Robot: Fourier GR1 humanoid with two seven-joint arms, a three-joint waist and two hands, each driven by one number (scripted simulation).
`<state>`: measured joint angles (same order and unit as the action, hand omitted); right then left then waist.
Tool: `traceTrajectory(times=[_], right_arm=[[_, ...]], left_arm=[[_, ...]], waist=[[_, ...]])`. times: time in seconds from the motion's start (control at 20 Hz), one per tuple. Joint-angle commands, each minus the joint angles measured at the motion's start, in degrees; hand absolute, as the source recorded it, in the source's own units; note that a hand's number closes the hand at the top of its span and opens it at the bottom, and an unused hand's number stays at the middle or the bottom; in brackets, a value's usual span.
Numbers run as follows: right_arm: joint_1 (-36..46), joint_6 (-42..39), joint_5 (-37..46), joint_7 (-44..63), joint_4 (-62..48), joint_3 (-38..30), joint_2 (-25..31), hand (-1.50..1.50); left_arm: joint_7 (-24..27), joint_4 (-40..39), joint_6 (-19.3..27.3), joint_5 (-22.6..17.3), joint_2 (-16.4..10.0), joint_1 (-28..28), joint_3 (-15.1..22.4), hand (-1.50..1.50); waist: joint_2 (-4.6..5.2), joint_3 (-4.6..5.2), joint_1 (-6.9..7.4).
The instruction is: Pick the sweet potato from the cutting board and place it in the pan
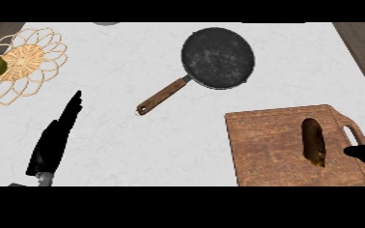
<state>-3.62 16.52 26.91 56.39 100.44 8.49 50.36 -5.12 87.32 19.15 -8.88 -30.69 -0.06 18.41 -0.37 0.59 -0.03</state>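
A brown sweet potato (pixel 314 142) lies lengthwise on the wooden cutting board (pixel 271 145) at the lower right. The dark round pan (pixel 217 57) rests on the white counter above and to the left of the board, its brown handle (pixel 164 96) pointing down-left; nothing is in it. My left hand (pixel 55 137) is at the lower left, fingers straight and pointing up, holding nothing. Only a small black tip of my right hand (pixel 356 151) shows at the right edge, just right of the sweet potato; whether it touches is unclear.
A woven wire basket or trivet (pixel 28 64) with a greenish object at its edge sits at the far left. A grey object (pixel 107 23) peeks in at the top edge. The dark floor shows past the counter's right corner.
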Motion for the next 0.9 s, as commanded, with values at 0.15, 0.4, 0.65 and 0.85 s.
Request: traceTrajectory(times=[0.15,0.4,0.65,0.85], right_arm=[[12.30,-18.96,-3.51,23.03,8.16,5.73,0.09,-1.50],[19.33,-21.84,-4.69,28.63,1.79,8.25,-4.62,-1.50],[23.16,-24.97,-7.23,28.78,-5.15,9.10,-7.00,-1.50],[24.05,-29.00,-9.26,28.81,-10.23,11.40,-7.84,-1.50]], left_arm=[[0.52,1.82,-1.30,0.38,-0.32,0.90,-0.07,0.00],[-1.16,-0.13,-2.07,0.72,0.78,-2.18,0.20,0.00],[0.29,0.31,-1.41,1.30,1.71,-0.83,0.05,0.00],[-0.32,-0.36,-2.98,0.50,1.13,-2.65,-0.75,0.00]], waist=[[0.47,-0.34,2.22],[0.84,-0.36,2.27],[0.71,-0.40,2.28],[0.91,-0.27,2.37]])
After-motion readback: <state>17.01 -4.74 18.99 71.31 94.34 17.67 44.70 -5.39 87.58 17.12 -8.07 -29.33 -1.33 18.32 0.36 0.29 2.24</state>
